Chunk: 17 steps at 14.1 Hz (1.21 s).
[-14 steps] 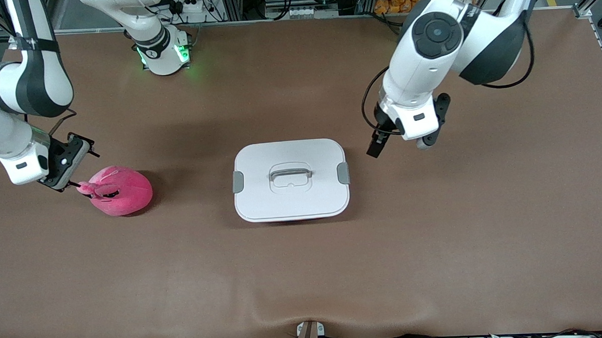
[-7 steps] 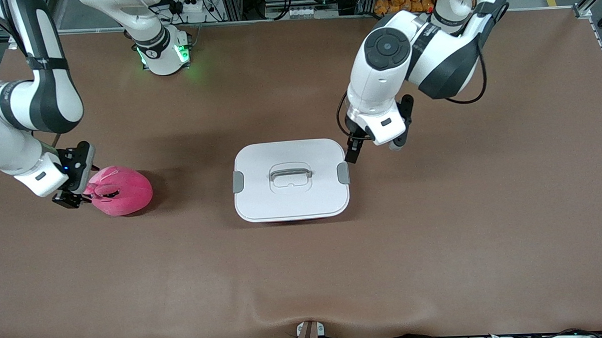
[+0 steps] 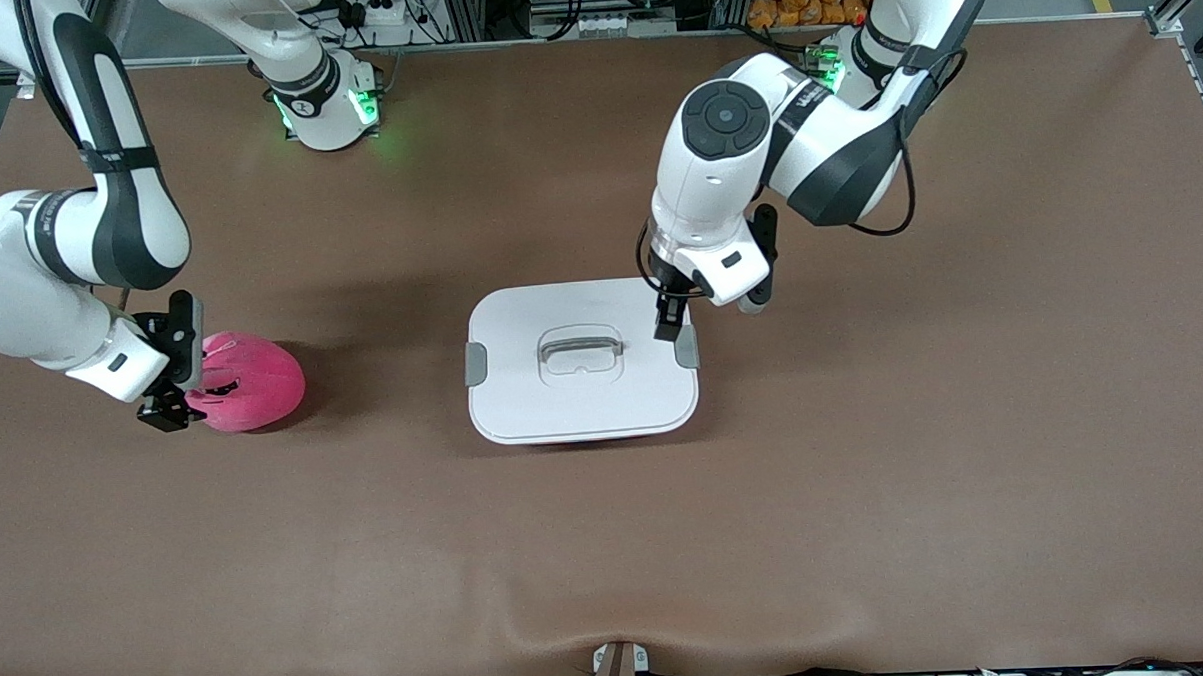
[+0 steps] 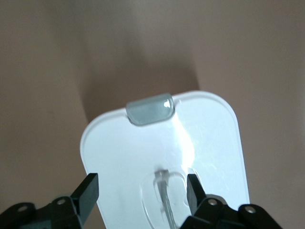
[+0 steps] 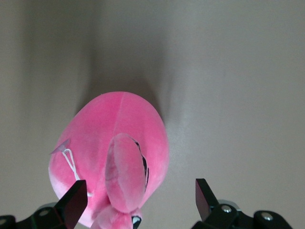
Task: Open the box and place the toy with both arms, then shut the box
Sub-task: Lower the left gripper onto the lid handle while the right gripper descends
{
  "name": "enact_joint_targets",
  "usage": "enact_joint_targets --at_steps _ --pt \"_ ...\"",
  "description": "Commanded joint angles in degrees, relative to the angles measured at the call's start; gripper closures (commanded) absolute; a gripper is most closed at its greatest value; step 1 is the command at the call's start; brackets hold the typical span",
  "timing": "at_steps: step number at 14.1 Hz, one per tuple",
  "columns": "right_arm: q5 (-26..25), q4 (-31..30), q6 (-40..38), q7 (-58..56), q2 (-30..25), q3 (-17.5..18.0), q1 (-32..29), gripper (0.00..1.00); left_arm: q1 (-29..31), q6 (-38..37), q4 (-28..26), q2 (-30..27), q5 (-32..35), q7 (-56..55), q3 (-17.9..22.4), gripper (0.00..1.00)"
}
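The left gripper [image 3: 668,321], fingers spread and empty, has swung in over the box [image 3: 581,361] lid by the handle [image 3: 580,345]. The right gripper [image 3: 169,405], also open, is crowding the toy [image 3: 247,381] at the right arm's end, so both grabs look close.

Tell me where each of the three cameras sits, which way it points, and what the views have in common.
Front view: high across the table, facing both arms; shows the box, toy, left gripper and right gripper.
Left wrist view: on the left arm, looking down at the lid; its open fingers show.
Right wrist view: on the right arm, looking down at the toy; its open fingers show.
Shared: front and left wrist show the lid; front and right wrist the toy.
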Motion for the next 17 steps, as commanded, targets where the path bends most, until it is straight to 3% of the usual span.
enact_joint_targets --at_steps 1,5,16,17 --pt "3.17 1.25 0.54 -5.01 2.17 0.07 -1.16 0.0 -1.82 2.08 2.15 2.05 2.26 -3.55 0.49 0.24" --pt "5.73 1.16 0.46 -7.67 3.05 0.07 -1.17 0.0 -4.11 2.27 5.84 5.57 5.34 -9.87 0.58 0.3" --pt "8.28 1.34 -0.34 -7.75 2.7 0.16 -0.81 0.0 -9.21 8.32 8.83 11.11 10.79 -21.3 1.72 0.41" --pt "8.28 1.34 -0.25 -7.75 2.79 0.16 -0.81 0.04 -9.56 9.03 8.83 11.38 10.88 -22.18 2.07 0.41"
